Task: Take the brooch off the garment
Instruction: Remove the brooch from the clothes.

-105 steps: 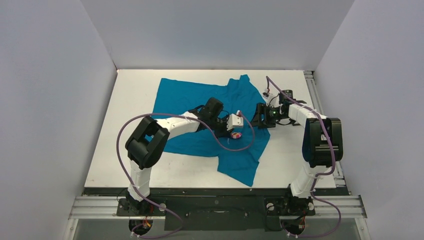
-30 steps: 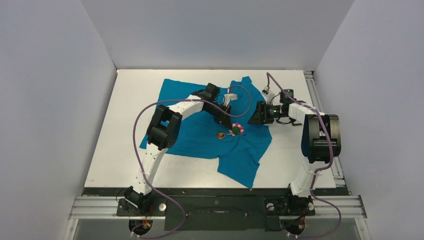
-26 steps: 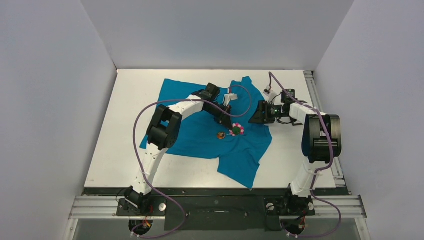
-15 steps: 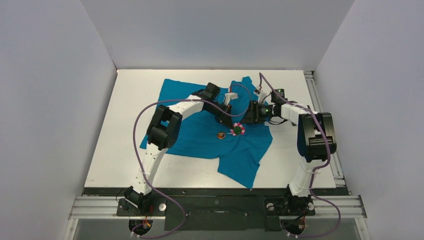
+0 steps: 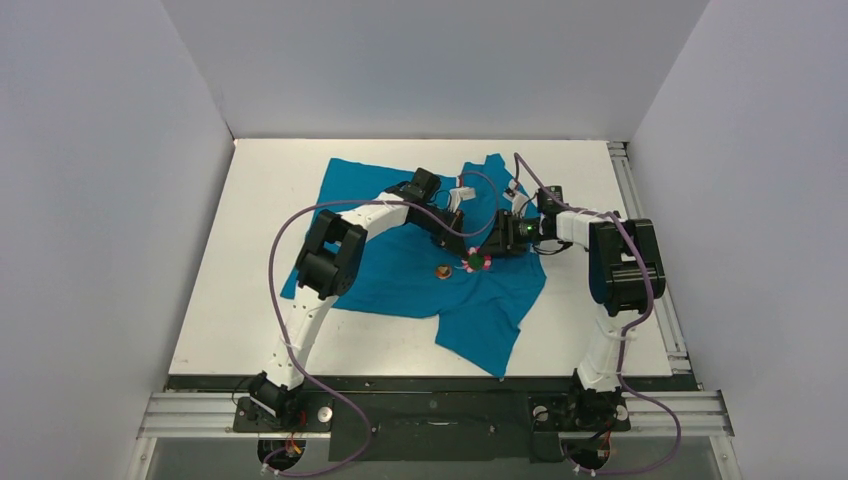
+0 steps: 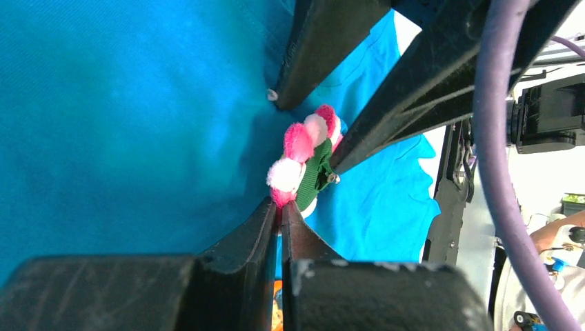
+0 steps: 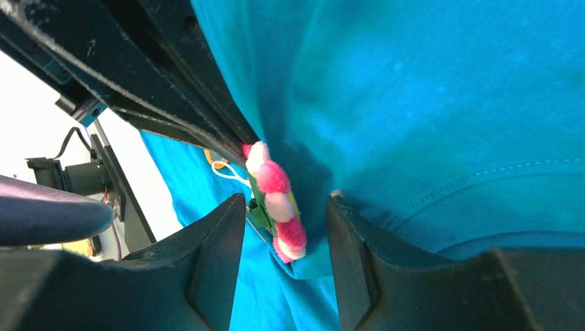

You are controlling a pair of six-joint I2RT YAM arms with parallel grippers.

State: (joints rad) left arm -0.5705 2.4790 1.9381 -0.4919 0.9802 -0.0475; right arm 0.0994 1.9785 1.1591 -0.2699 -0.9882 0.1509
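Note:
The teal garment lies spread on the white table. The pink-petalled brooch stands on edge on it, green back showing. My left gripper is shut, with a pink petal at the brooch's edge pinched at its tips; the brooch sticks out beyond them. My right gripper is open, its two fingers on either side of the brooch with a gap on each side. The right gripper touches the cloth with one fingertip.
A small orange round thing lies on the shirt just left of the brooch. White table shows around the shirt, grey walls on three sides. The purple cables of both arms loop above the shirt.
My right gripper has moved a little left and now straddles the brooch. My left gripper has stayed put over the last second, holding the brooch upright.

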